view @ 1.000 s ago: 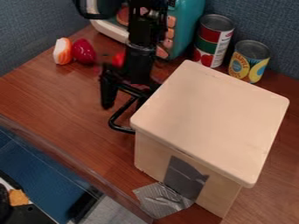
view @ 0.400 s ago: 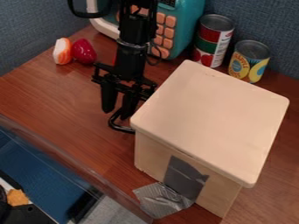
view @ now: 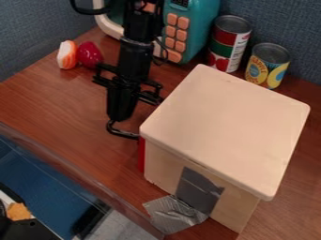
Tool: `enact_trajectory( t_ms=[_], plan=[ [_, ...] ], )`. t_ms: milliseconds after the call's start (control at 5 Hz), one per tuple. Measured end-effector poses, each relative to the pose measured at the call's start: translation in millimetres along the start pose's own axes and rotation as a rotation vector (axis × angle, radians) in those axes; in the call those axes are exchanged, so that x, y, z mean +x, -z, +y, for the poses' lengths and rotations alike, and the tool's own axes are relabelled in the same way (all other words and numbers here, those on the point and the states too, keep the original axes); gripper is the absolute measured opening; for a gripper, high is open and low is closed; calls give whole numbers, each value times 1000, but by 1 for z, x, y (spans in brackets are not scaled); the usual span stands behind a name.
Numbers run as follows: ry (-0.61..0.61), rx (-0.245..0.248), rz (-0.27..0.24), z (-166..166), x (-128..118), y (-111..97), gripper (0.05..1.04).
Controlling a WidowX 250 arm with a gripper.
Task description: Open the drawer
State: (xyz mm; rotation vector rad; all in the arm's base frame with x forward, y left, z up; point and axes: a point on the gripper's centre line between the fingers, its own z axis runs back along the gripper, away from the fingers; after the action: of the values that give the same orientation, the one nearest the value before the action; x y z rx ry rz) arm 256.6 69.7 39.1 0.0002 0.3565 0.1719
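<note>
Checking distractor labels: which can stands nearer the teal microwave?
The taller, red-and-green can, beside the microwave; the shorter, yellow-and-blue can is farther right.

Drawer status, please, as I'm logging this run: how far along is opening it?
Looks done: the gripper's fingers have closed on the red handle. In hand: the opening itself, seemingly just begun, as a narrow red strip, likely the drawer, shows beside the pale box. Left: most of the pull, judging by how little red shows.
</note>
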Motion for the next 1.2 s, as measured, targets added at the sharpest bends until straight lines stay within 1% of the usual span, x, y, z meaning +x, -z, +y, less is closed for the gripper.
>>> enact_trajectory(
  t_ms=[200, 400, 600, 800, 1000, 1200],
  plan=[
    [-52, 1, 25, 21, 0, -2, 107],
    [-89, -28, 64, 39, -2, -1, 106],
    [-92, -30, 114, 56, -4, 0, 106],
    [-29, 5, 206, 64, -4, 5, 106],
    [53, 87, 253, 63, -3, 4, 106],
    [96, 123, 277, 67, -2, 3, 105]
  ],
)
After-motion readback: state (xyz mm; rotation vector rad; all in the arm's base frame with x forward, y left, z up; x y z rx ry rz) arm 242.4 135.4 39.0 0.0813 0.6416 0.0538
